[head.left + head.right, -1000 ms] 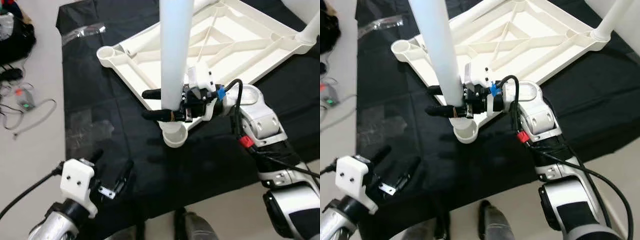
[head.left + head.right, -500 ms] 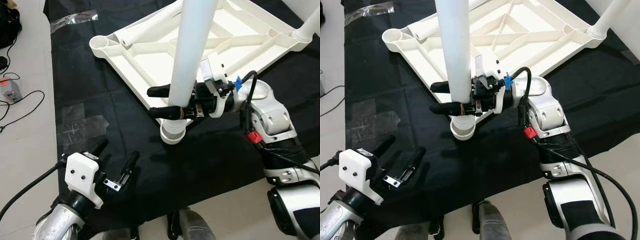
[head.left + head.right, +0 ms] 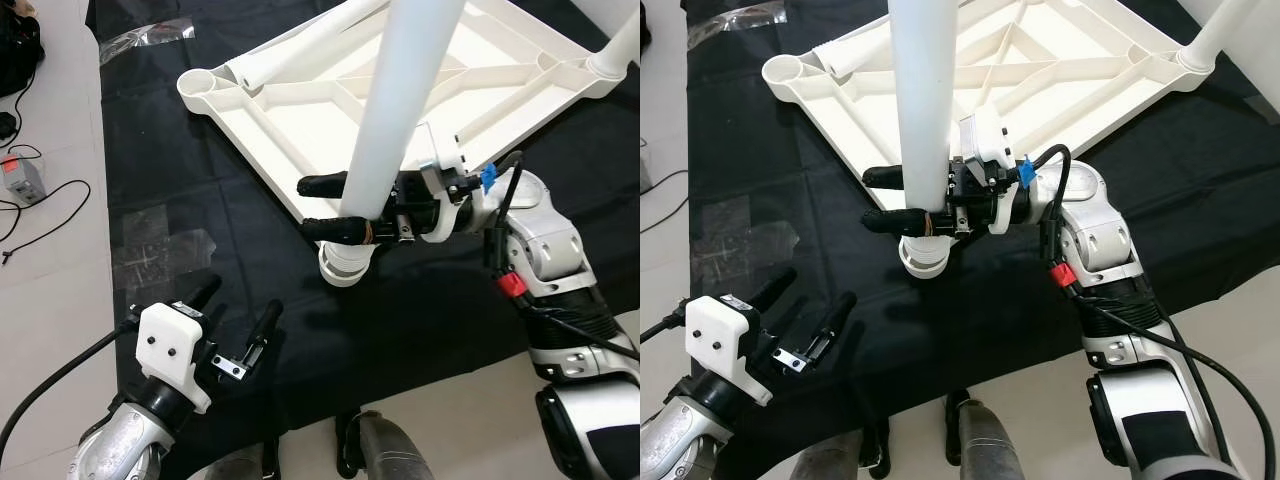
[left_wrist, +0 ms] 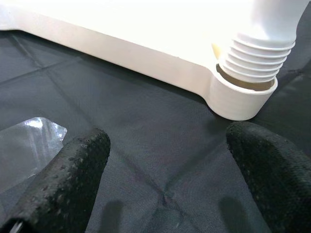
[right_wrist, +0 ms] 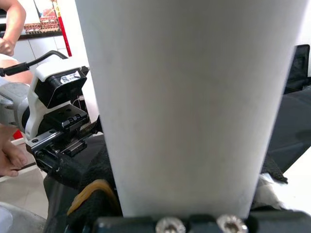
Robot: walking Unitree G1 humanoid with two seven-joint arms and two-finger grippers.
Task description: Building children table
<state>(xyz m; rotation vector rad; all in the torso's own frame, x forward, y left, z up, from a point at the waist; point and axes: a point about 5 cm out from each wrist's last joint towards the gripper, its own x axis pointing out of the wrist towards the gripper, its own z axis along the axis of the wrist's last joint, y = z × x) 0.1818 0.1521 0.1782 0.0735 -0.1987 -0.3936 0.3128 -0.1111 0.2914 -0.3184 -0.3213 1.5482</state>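
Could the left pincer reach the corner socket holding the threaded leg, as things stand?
Probably yes. The left pincer hovers open over bare black cloth, with nothing lying between it and the socket.

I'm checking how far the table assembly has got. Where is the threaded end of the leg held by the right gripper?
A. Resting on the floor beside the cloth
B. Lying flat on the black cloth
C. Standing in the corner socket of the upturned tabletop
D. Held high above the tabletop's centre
C: the right gripper is clamped on the leg, whose threaded end sits in the corner socket of the upturned tabletop.
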